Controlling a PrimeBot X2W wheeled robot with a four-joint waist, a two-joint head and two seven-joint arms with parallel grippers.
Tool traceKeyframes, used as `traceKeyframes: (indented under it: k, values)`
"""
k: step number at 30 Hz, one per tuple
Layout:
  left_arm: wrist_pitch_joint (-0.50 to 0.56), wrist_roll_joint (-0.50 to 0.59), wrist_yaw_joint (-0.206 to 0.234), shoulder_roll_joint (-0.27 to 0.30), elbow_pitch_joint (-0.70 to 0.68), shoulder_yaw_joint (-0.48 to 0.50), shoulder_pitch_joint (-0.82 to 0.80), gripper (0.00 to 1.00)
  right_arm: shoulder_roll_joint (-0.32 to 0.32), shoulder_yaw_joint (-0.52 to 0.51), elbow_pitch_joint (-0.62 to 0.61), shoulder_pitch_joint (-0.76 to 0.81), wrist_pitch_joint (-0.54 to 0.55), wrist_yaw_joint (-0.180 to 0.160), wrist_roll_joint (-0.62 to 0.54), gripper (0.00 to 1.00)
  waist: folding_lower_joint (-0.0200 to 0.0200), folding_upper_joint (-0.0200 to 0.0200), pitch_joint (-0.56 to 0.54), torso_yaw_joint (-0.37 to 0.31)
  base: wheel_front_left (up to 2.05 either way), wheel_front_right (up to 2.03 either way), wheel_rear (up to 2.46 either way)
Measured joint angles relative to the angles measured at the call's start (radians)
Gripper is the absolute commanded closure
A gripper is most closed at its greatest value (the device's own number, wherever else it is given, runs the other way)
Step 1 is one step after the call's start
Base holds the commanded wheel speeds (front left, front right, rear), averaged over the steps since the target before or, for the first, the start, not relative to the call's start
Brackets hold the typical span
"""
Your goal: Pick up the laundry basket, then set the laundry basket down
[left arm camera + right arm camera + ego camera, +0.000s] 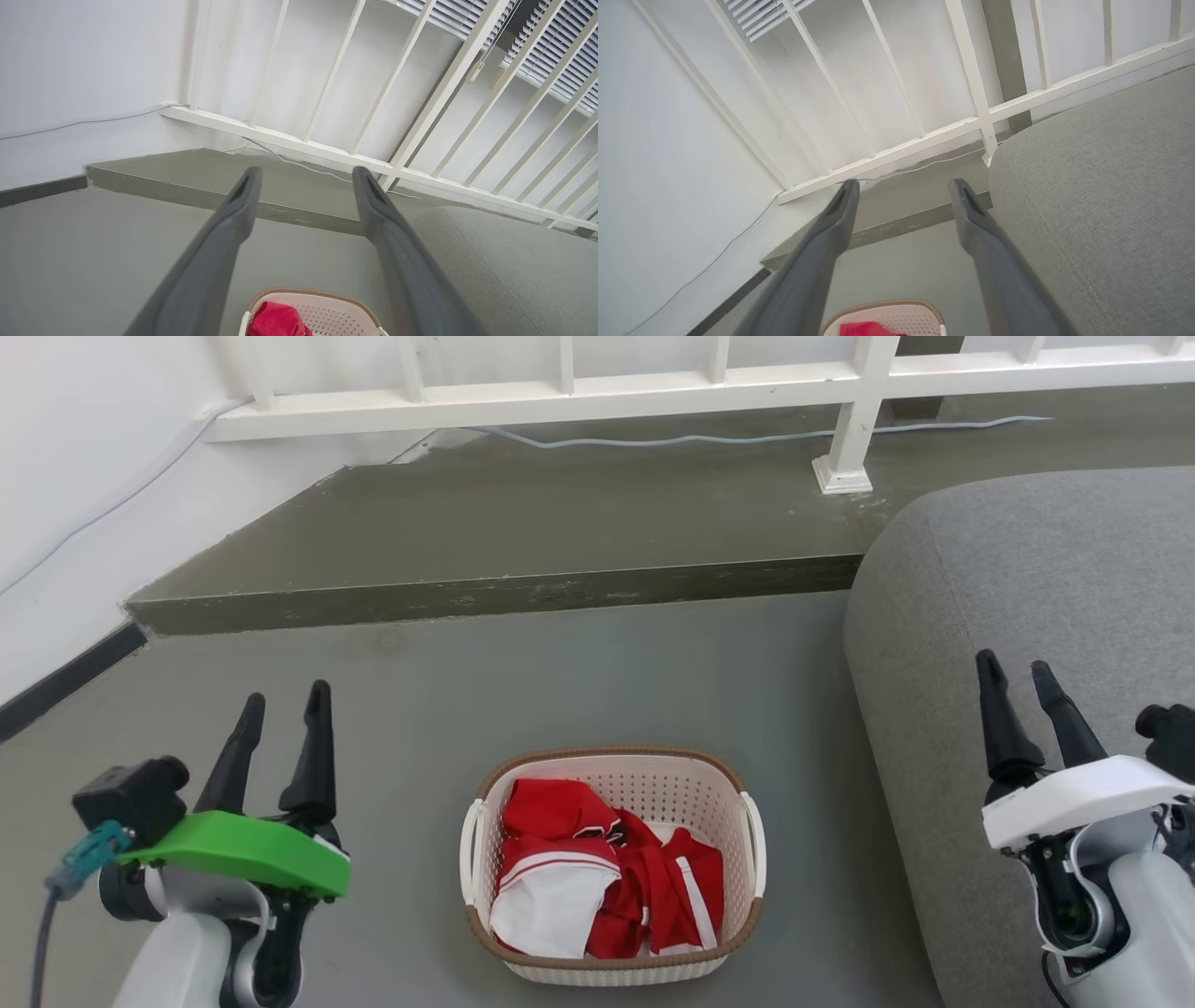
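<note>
Since the grey floor bears the whole load, the pick-up is judged not yet begun. The grey sofa occupies the right side, and its rounded edge lies near the load without touching it. The laundry basket stands upright on the floor at near centre, between the two arms.

The left tool hovers left of the basket and the right tool hovers right of it, over the sofa edge. Each has its fingers parted and holds nothing. This flanking stance probably prepares a two-sided lift.

The basket contains crumpled red clothes and a white garment, all below the rim. The left handle and right handle are unobstructed.
</note>
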Motion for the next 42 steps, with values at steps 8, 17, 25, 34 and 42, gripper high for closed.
traceKeyframes:
  k: [8, 17, 25, 34, 42]
  values:
    - [-0.033, 0.107, 0.035, 0.002, -0.008, -0.036, 0.0, 0.0, -0.01, 0.043, 0.0, 0.0, -0.025, -0.032, -0.123, 0.0, 0.0, 0.0, -0.001, -0.001, 0.0, 0.0, 0.0]
    - [-0.065, 0.197, 0.062, 0.002, 0.0, -0.069, 0.0, 0.0, -0.013, 0.078, 0.003, 0.0, -0.059, -0.054, -0.228, 0.0, 0.0, 0.0, -0.003, -0.001, 0.0, 0.0, 0.0]
    - [-0.089, 0.265, 0.088, 0.001, 0.02, -0.089, 0.0, 0.0, -0.012, 0.102, 0.028, 0.0, -0.089, -0.076, -0.304, 0.0, 0.0, 0.0, -0.002, -0.001, 0.0, 0.0, 0.0]
    - [-0.092, 0.281, 0.1, -0.002, 0.048, -0.087, 0.001, 0.0, -0.006, 0.105, 0.051, 0.0, -0.092, -0.078, -0.316, 0.0, 0.0, 0.0, -0.001, -0.002, 0.0, 0.0, 0.0]
    - [-0.085, 0.281, 0.105, -0.005, 0.054, -0.087, 0.002, 0.0, -0.004, 0.101, 0.062, 0.0, -0.092, -0.078, -0.316, 0.0, 0.0, 0.0, 0.001, -0.002, 0.0, 0.0, 0.0]
